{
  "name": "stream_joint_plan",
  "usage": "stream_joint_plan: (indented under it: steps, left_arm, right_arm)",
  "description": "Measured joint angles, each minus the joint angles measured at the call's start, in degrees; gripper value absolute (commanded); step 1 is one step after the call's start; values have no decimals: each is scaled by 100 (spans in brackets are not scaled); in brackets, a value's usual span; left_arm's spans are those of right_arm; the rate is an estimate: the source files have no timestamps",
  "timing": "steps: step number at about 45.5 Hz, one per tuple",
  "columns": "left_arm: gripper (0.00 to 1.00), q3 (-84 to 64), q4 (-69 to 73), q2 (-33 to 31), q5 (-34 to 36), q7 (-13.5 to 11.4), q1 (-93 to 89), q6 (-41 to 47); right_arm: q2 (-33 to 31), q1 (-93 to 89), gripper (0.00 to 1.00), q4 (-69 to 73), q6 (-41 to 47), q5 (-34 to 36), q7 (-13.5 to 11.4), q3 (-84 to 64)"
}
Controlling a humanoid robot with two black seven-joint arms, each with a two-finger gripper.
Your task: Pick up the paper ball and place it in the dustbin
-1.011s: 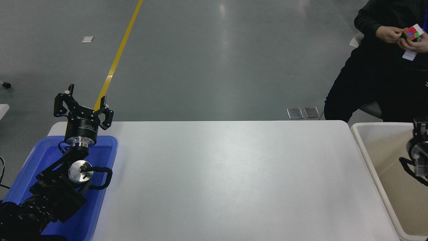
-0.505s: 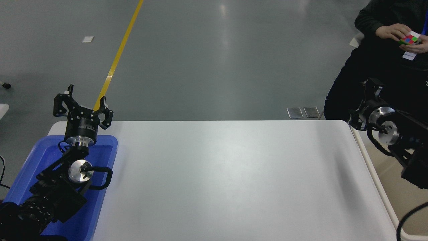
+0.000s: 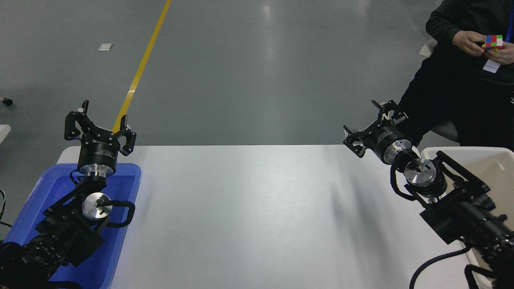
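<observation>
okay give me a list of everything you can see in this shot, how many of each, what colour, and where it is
white table: one, white, fills the lower middle.
blue tray: one, blue, on the table's left end, under the left arm.
dustbin: one, cream, off the table's right end, partly hidden by the right arm.
paper ball: none visible.
puzzle cube: one, multicoloured, held by the person at top right.
person: one, dark clothes, seated at top right.
yellow floor line: one, upper left.
floor plates: none visible.
left gripper: one, black, open, above the tray's far end.
right gripper: one, black, open, empty, over the table's far right corner.
</observation>
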Motion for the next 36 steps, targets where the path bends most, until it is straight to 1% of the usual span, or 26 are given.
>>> stream_joint_plan:
  steps: [12, 36]
  left_arm:
    - [99, 0, 0, 0, 1, 0, 0, 1]
    - [99, 0, 0, 0, 1, 0, 0, 1]
  right_arm:
    - [190, -304, 100, -109, 224, 57, 0, 439]
    - [227, -385, 100, -332, 396, 55, 1, 571]
